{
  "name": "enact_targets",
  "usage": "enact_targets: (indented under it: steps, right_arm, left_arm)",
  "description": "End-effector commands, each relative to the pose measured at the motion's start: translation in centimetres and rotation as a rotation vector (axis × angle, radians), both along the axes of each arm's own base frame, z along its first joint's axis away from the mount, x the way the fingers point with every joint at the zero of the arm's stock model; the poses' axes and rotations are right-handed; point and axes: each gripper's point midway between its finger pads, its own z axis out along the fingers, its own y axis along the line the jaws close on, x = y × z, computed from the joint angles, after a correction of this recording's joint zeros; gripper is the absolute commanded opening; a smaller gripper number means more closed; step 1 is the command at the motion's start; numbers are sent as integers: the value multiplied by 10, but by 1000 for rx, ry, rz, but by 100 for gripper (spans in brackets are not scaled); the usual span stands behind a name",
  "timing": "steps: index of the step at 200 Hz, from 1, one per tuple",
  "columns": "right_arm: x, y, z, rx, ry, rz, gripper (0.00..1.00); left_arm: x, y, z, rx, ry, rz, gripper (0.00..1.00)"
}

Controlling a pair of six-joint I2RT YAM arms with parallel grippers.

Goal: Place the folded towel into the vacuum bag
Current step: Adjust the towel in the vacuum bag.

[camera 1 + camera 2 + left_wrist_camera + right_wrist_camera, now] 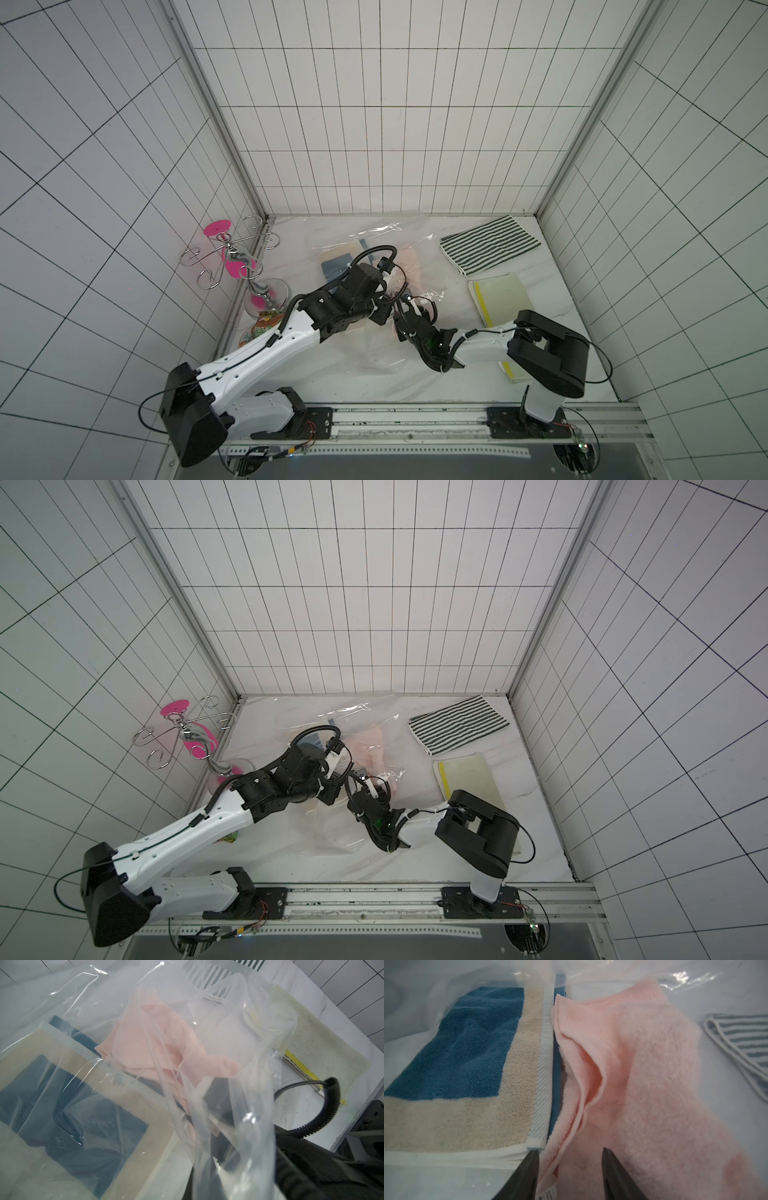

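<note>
The vacuum bag (374, 357) (332, 837) lies crinkled and transparent across the middle of the table. Inside it a blue and beige towel (467, 1053) (334, 266) lies flat, and a rumpled pink folded towel (654, 1084) (409, 259) lies against its edge. My left gripper (388, 272) is shut on the bag's plastic (239, 1126), which rises bunched towards the left wrist camera and hides the jaws there. My right gripper (570, 1150) (405, 297) reaches into the bag and stands open. Its dark fingertips (533, 1159) straddle the near end of the pink towel without pinching it.
A green-and-white striped towel (490, 245) and a pale yellow towel (503, 299) lie on the table at the back right, outside the bag. A wire stand with pink discs (232, 253) and a colourful packet (262, 328) sit along the left wall.
</note>
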Motion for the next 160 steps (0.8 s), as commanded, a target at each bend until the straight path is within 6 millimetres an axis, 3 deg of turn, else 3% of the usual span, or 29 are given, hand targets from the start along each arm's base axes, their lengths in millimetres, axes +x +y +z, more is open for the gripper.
enact_targets:
  steps: [1,30,49,78,94,119,130,160]
  right_arm:
    - [13,1,-11,64,55,-110,58]
    - [18,12,-35,60,145,-143,57]
    - [24,10,-39,97,170,-169,44]
    - [42,6,-19,143,139,-182,17]
    - [54,4,3,163,82,-181,9]
    - [67,-6,42,213,-32,-197,6]
    - [70,-10,49,227,-52,-203,6]
    - [73,-15,16,199,6,-229,9]
  left_arm:
    - [-3,-18,10,-59,-2,-73,0]
    - [-5,-20,4,-43,30,-86,0]
    - [-7,-22,0,-34,52,-98,0]
    - [-10,-24,-2,-40,70,-104,0]
    - [-11,-26,-4,-41,80,-110,0]
    - [-16,-31,-10,-26,90,-128,0]
    - [-18,-33,-12,-19,93,-133,0]
    - [-21,-36,-16,-16,105,-145,0]
